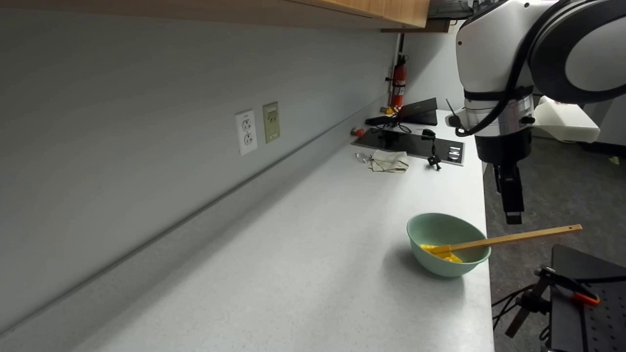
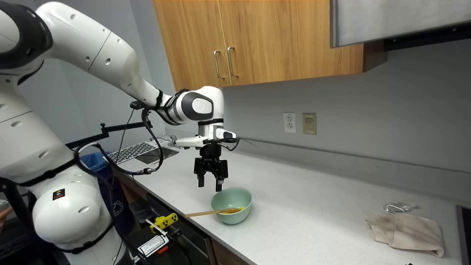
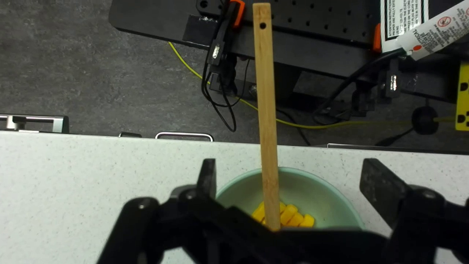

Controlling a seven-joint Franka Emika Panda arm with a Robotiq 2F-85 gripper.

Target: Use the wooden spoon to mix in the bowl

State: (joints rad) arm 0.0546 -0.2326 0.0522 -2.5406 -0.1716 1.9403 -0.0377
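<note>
Hanging higher than the bowl (image 1: pixel 450 271), my tool (image 2: pixel 210 184) has its fingers (image 3: pixel 379 187) apart, nothing gripped. The spoon (image 3: pixel 268 110) leans in the bowl, handle (image 1: pixel 533 235) jutting well outside it; a misaligned descent onto that handle could, I judge, tip the bowl.

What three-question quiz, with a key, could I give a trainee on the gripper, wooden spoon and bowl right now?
1. Short answer: is the gripper open or shut?
2. True or false: the wooden spoon reaches past the edge of the white countertop.
3. Pick one: the pieces in the mint-green bowl are (a) red, (b) yellow, (c) white.

Key: 1. Open. 2. True. 3. b.
</note>
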